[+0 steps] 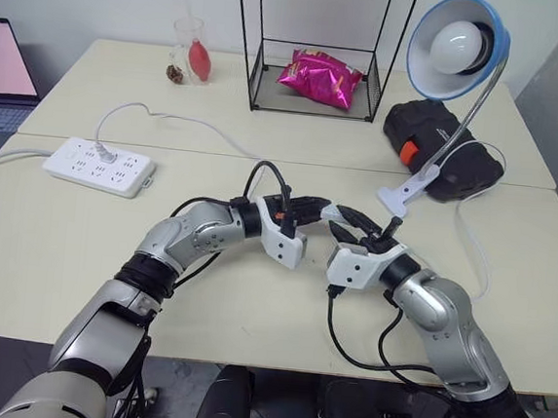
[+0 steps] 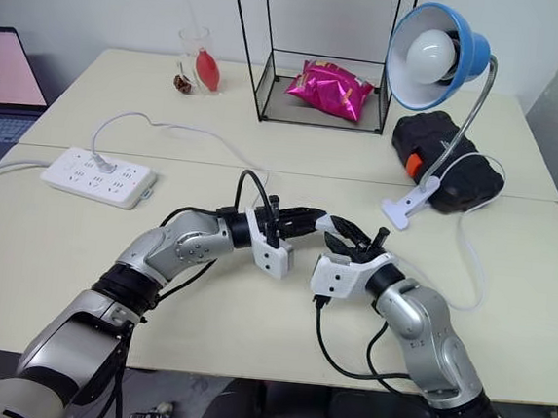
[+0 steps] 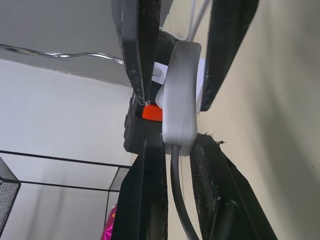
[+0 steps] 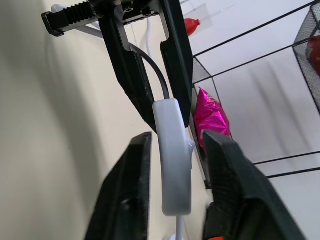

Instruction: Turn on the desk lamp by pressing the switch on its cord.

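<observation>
Switch (image 4: pixel 174 165) hangs above bare tabletop (image 1: pixel 49 267), left gripper (image 1: pixel 330 212) jaws clamped on it, right gripper (image 1: pixel 355 230) jaws apart around it.

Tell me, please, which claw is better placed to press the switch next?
The right claw, likely: its fingers straddle the switch with gaps, free to squeeze, while the left claw is shut on the switch's end, steadying it.

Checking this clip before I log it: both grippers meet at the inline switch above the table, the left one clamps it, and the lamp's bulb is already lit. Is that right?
Not quite. The bulb in the desk lamp is unlit, as the left eye view shows. The rest holds: the left gripper is shut on the switch, and the right gripper straddles it.
</observation>
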Action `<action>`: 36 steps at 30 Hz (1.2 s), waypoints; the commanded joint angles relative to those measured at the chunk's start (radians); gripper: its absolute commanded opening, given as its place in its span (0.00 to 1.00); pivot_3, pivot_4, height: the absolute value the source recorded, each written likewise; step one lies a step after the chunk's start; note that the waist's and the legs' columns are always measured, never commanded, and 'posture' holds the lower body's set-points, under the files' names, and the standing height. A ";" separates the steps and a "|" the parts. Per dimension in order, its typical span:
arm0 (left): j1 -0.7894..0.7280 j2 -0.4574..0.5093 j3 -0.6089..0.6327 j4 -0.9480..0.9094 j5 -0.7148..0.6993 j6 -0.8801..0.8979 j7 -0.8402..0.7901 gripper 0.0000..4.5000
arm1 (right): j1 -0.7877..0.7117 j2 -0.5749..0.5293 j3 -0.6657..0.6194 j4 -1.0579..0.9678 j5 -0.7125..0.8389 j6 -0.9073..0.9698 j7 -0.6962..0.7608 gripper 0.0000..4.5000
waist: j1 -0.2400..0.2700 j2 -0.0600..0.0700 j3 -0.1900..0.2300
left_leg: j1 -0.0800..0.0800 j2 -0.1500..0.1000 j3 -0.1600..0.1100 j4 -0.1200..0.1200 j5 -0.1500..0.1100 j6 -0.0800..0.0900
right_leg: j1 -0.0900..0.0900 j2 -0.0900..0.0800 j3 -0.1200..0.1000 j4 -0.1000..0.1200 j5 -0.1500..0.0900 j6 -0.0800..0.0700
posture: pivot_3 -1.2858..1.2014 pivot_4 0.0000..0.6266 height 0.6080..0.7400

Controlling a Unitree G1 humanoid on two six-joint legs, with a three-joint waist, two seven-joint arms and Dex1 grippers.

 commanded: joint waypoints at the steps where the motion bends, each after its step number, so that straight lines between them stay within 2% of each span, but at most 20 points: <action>1: 0.009 0.009 0.011 -0.051 0.006 0.009 0.031 0.07 | 0.022 -0.007 -0.018 -0.044 -0.040 -0.029 -0.040 0.45 | 0.000 0.000 0.000 | 0.000 0.000 0.000 0.000 0.000 0.000 | 0.000 0.000 0.000 0.000 0.000 0.000 | 0.52 0.24 1.00; 24: 0.018 0.008 0.006 -0.070 0.007 0.029 0.033 0.07 | -0.010 0.054 0.000 0.012 -0.062 0.005 0.002 0.45 | 0.000 0.000 0.000 | 0.000 0.000 0.000 0.000 0.000 0.000 | 0.000 0.000 0.000 0.000 0.000 0.000 | 0.52 0.24 1.00; 27: 0.017 0.008 0.004 -0.071 0.006 0.028 0.032 0.07 | -0.013 0.058 0.005 0.012 -0.061 0.003 0.005 0.34 | 0.000 0.000 0.000 | 0.000 0.000 0.000 0.000 0.000 0.000 | 0.000 0.000 0.000 0.000 0.000 0.000 | 0.52 0.24 1.00; 31: 0.020 0.008 0.003 -0.077 0.003 0.025 0.029 0.07 | -0.015 0.063 0.008 0.014 -0.062 0.004 0.009 0.14 | 0.000 0.000 0.000 | 0.000 0.000 0.000 0.000 0.000 0.000 | 0.000 0.000 0.000 0.000 0.000 0.000 | 0.52 0.24 1.00; 32: 0.020 0.008 0.003 -0.077 0.003 0.024 0.029 0.07 | -0.016 0.063 0.008 0.016 -0.062 0.003 0.011 0.12 | 0.000 0.000 0.000 | 0.000 0.000 0.000 0.000 0.000 0.000 | 0.000 0.000 0.000 0.001 0.000 0.000 | 0.52 0.24 1.00; 36: 0.023 0.009 0.002 -0.081 0.002 0.022 0.026 0.07 | -0.024 0.058 0.016 0.019 -0.069 -0.008 0.015 0.12 | 0.000 0.000 0.000 | 0.000 0.000 0.000 0.000 0.000 0.000 | 0.000 0.000 0.000 0.001 0.000 0.000 | 0.52 0.24 1.00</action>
